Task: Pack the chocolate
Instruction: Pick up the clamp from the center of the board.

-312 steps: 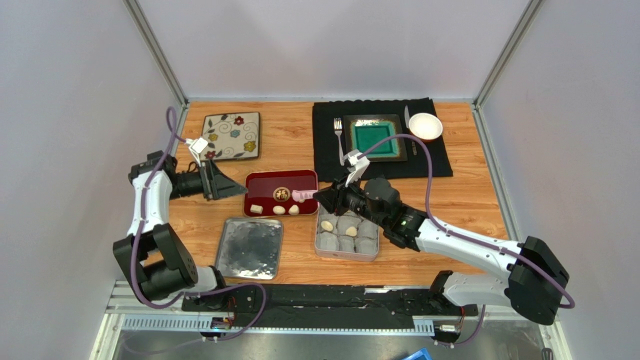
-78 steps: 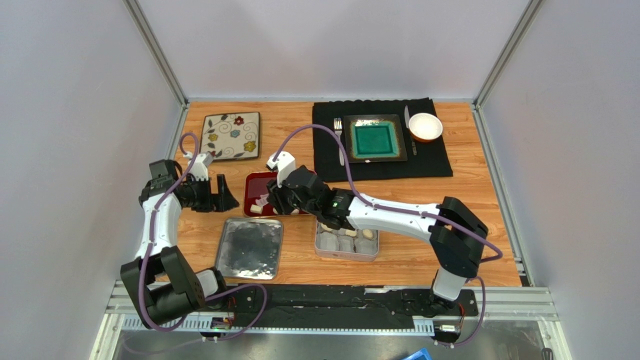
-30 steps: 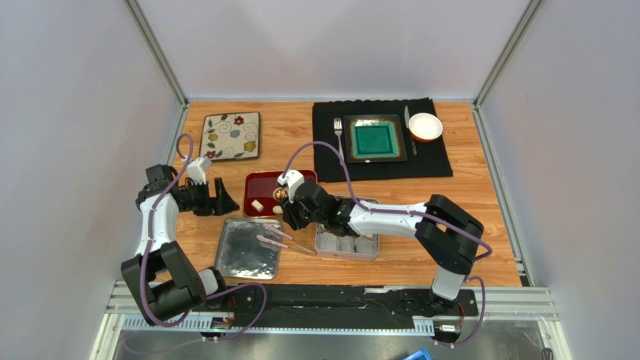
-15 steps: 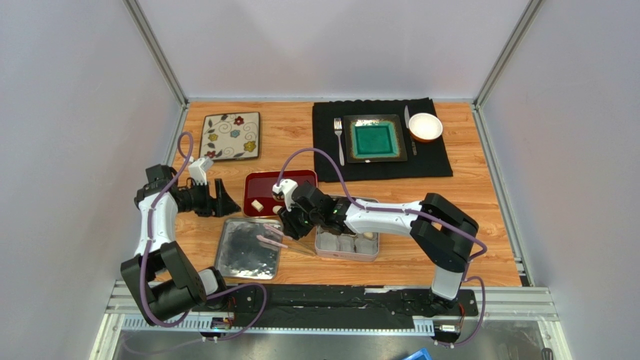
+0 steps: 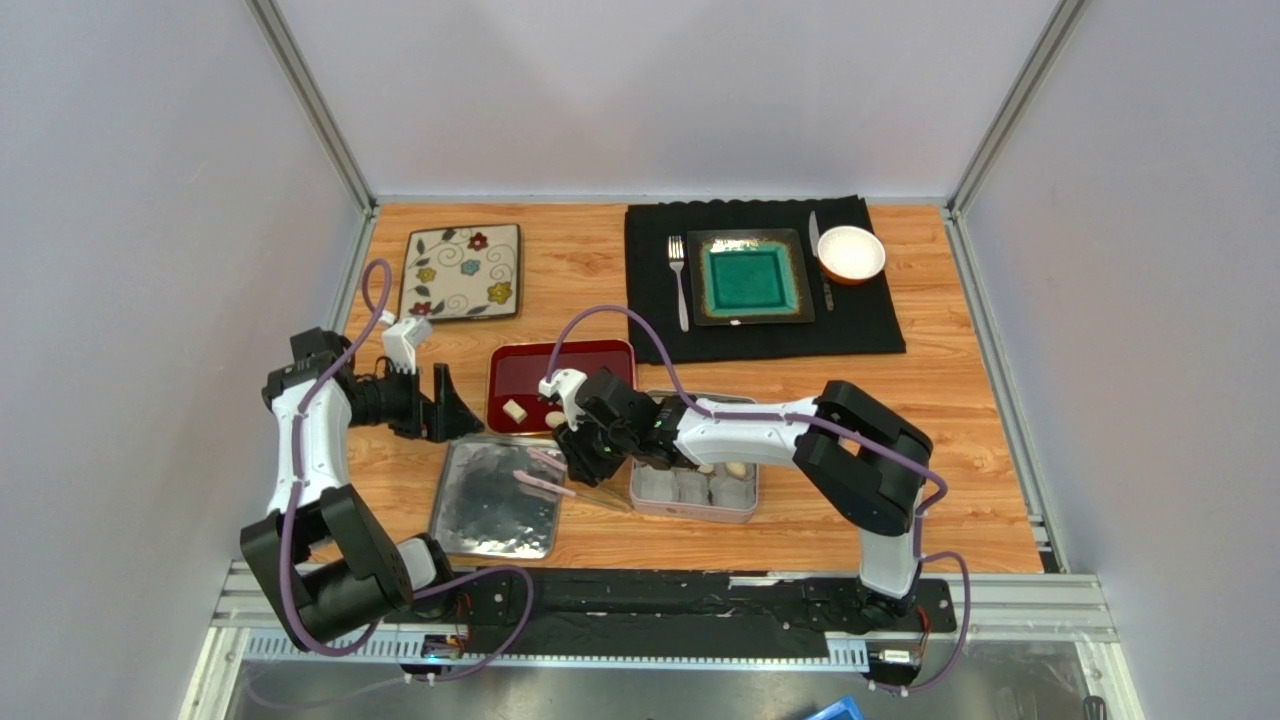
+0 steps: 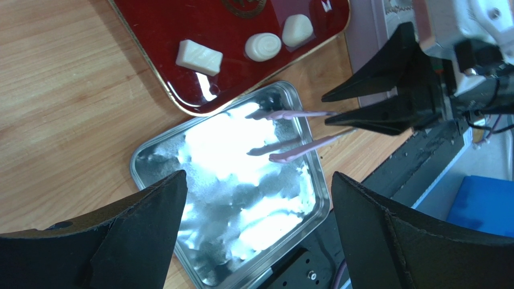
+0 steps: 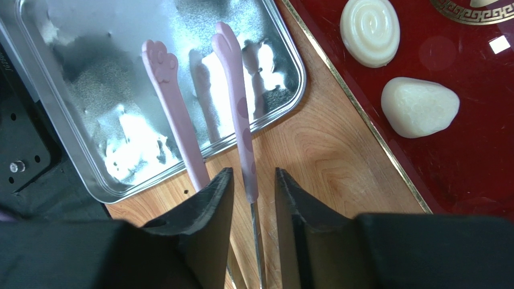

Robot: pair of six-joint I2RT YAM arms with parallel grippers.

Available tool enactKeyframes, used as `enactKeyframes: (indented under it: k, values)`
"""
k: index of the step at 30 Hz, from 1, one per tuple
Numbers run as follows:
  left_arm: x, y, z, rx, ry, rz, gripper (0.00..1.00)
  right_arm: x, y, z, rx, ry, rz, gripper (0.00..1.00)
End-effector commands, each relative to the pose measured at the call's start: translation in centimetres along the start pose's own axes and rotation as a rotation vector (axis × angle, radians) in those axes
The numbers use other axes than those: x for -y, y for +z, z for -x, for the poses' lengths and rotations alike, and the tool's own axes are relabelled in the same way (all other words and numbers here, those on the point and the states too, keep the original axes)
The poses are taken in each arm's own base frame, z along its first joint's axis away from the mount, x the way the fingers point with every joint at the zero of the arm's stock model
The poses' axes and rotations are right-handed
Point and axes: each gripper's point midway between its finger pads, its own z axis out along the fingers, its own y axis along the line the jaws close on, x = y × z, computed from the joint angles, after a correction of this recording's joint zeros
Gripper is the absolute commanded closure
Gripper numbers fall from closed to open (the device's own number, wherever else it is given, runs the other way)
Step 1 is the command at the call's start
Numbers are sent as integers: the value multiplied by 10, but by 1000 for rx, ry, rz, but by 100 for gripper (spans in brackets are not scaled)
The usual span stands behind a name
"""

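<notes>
Three pieces of the chocolate lie on the red tray [image 6: 181, 24]: a block [image 6: 199, 57], a swirled round [image 6: 262, 46] and a lump [image 6: 297, 30]. Another beige piece [image 5: 736, 473] sits among paper cups in the open tin [image 5: 744, 510]. Pink paw-tipped tongs [image 7: 235, 78] reach over the corner of the silver lid [image 7: 78, 144]. My right gripper [image 7: 253, 173] stands a little apart astride one tong arm, with wood showing on both sides. The other arm passes under its left finger. My left gripper [image 6: 258, 174] hangs wide open and empty above the lid, left of the tray.
A floral plate [image 5: 463, 272] lies at the back left. A black mat carries a green plate [image 5: 747, 278], a fork [image 5: 678, 278] and a white bowl [image 5: 851, 252] at the back right. The right arm stretches across the tin's back half.
The right gripper has moved across and well down over the lid's corner. The tongs have moved from over the red tray to the lid. The left gripper has come down and shifted a little.
</notes>
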Motion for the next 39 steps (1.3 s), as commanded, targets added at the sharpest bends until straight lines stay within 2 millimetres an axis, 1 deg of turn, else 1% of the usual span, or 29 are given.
enactKeyframes:
  k: [1,3,5,6,8,9,10,11,12,13,15,16,20,22,23,24,26,27,28,29,31,32,33,34,35,36,37,38,39]
  values:
    - [25,-13,13,59,141,-80,3,-3,6,14,40,-13,10,70]
    - [35,-15,13,73,197,-119,3,-2,7,14,46,-12,5,76]
    - [53,-18,15,117,239,-186,2,1,5,17,59,-11,-11,82]
    - [57,-18,16,138,297,-205,2,1,2,18,65,-9,-15,89]
    - [70,-21,21,184,325,-250,2,-2,-10,33,111,-18,-14,94]
    - [73,-23,23,202,366,-258,2,-4,-14,34,120,-19,-12,97]
    - [79,-26,29,230,394,-277,2,-10,-26,46,156,-27,6,98]
    - [87,-28,26,230,380,-306,2,-13,-31,50,168,-31,15,99]
    - [91,-30,27,247,444,-319,2,-16,-36,54,178,-39,23,100]
    - [96,-32,32,270,439,-331,2,-24,-46,63,200,-47,53,100]
    - [99,-34,35,289,465,-333,2,-30,-52,64,193,-55,85,100]
    - [102,-34,34,304,491,-333,2,-38,-57,68,193,-69,123,100]
    - [117,-32,28,316,564,-363,1,-51,-70,72,177,-90,204,100]
    - [132,-31,24,303,578,-420,1,-46,-76,73,147,-82,235,100]
    - [138,-31,25,307,570,-444,1,-45,-82,84,159,-83,242,100]
    - [149,-33,28,303,549,-480,1,-42,-87,88,157,-79,243,100]
    - [156,-36,45,337,560,-509,1,-31,-99,94,157,-64,257,100]
    - [163,-38,50,296,425,-540,1,-29,-108,100,176,-69,254,100]
    - [155,-35,71,332,506,-499,1,-21,-112,101,178,-64,233,100]
    - [159,-37,76,298,375,-500,1,-18,-118,106,190,-78,223,100]
    - [168,-35,90,317,488,-463,1,-12,-127,109,191,-75,217,100]
    - [175,-34,91,316,542,-461,1,-10,-130,111,188,-76,217,100]
    - [195,-32,86,292,631,-497,1,-8,-135,117,198,-94,212,100]
    - [199,-30,78,268,686,-472,1,-5,-138,114,173,-85,206,100]
    - [203,-28,73,272,819,-480,1,-3,-141,113,162,-90,202,100]
    - [210,-33,74,274,869,-496,1,0,-148,120,171,-103,197,100]
    - [208,-31,62,214,833,-517,1,-1,-151,113,135,-87,208,100]
    - [204,-28,60,217,937,-512,1,0,-153,112,128,-110,208,100]
    - [203,-26,50,195,996,-522,1,2,-155,111,119,-128,203,100]
